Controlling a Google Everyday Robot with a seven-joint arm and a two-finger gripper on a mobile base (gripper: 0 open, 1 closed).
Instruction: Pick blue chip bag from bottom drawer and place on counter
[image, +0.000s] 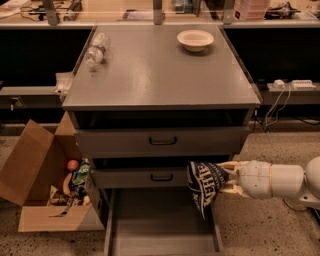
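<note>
The blue chip bag (205, 186), dark navy with white lettering, hangs from my gripper (226, 179), which is shut on the bag's right edge. The bag is lifted above the right side of the open bottom drawer (161, 220), in front of the middle drawer's right end. My white arm (272, 180) reaches in from the right. The grey counter (160, 70) is the cabinet top above, well higher than the bag.
A white bowl (195, 40) stands at the counter's back right and a clear plastic bottle (96, 50) lies at its back left. Two closed drawers with black handles (163, 141) sit above the open one. An open cardboard box (47, 185) of groceries stands on the floor at left.
</note>
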